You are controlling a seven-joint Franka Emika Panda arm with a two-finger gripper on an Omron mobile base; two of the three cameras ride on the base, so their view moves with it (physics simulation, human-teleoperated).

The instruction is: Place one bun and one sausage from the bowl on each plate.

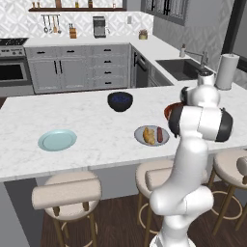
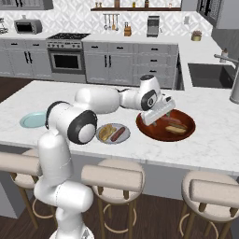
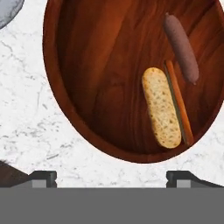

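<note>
The pincer (image 2: 158, 112) hung spread and empty above the near rim of the reddish-brown bowl (image 2: 148, 129), which stood on the marble table (image 2: 210, 140). Inside the bowl lay one bun (image 3: 161, 107) and, just beside it, a thin orange-brown piece, with one sausage (image 3: 181, 47) a little farther off. The grey plate (image 2: 103, 139), left of the bowl, carried a bun and a sausage side by side. The teal plate (image 1: 57, 140) lay well apart, bare.

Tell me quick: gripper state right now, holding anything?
Gripper: open and empty, jaws spread wide above the bowl, where a bun and a sausage lie.
</note>
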